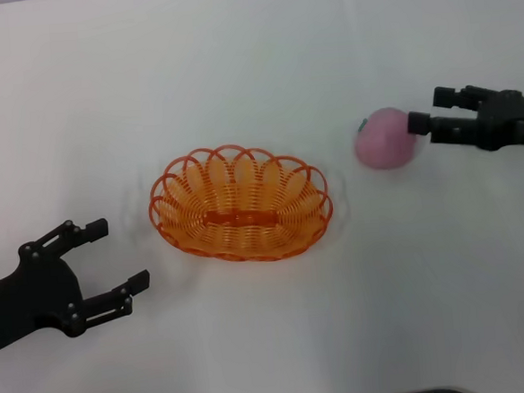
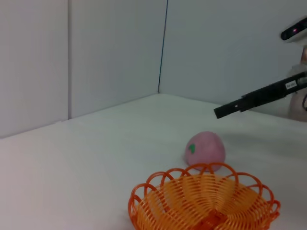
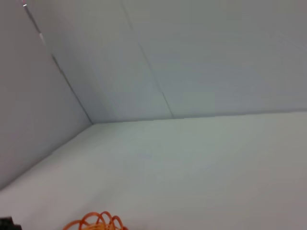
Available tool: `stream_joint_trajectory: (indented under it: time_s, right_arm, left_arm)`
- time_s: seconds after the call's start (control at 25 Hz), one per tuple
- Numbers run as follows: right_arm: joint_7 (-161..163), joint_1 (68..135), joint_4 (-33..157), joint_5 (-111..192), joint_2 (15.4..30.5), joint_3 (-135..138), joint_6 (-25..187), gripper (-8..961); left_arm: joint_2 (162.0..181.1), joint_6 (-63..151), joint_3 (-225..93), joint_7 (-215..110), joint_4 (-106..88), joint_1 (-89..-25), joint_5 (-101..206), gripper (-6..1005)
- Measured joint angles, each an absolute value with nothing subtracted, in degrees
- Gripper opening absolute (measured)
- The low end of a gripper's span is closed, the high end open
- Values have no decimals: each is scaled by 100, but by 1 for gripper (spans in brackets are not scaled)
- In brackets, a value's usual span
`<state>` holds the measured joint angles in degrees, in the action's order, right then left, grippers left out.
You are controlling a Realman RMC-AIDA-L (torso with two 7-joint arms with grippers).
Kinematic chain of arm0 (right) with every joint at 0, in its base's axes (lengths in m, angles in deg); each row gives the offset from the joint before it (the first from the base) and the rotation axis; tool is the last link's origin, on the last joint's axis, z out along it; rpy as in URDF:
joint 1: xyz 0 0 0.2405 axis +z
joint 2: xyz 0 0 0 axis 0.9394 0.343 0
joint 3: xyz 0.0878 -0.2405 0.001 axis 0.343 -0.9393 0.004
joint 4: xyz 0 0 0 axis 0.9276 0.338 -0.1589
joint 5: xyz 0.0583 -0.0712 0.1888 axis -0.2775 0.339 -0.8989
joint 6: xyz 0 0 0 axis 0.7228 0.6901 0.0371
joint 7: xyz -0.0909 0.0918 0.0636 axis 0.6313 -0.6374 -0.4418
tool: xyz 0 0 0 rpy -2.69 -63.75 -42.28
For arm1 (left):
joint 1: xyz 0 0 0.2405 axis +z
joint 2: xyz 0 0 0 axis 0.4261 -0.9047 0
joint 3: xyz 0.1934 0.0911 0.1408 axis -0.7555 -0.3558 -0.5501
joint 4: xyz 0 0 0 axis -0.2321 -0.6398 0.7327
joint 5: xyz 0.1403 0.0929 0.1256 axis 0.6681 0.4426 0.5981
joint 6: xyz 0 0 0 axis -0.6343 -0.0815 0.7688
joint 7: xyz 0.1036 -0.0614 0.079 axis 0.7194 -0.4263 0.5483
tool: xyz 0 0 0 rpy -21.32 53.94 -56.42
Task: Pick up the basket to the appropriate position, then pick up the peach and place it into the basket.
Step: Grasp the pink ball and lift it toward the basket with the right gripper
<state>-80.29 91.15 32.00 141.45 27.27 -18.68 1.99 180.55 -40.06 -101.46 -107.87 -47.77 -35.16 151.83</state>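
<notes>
While the basket [image 1: 240,203] sits empty mid-table, the peach [image 1: 384,138] lies on the table beside it, the right gripper [image 1: 425,111] spread at it. Left gripper [image 1: 113,256] spread, nearby.

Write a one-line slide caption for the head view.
Right gripper open at the peach, empty orange basket mid-table, left gripper open nearby.

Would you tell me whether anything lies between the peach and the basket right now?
Nothing: in the head view only bare white table separates the basket from the peach.
</notes>
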Motion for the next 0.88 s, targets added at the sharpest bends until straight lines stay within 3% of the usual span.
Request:
stream_joint_trajectory:
  time_s: [0.28, 0.88]
  right_arm:
    - [-10137, 9179, 2358, 14324, 2593, -2287, 77, 942]
    - [-12628, 10177, 1344, 16618, 2676, -2504, 149, 942]
  left_arm:
    - [18055, -4096, -10127, -10871, -4771, -3515, 15200, 888]
    - [18055, -4200, -10132, -10881, -4771, -3490, 15228, 888]
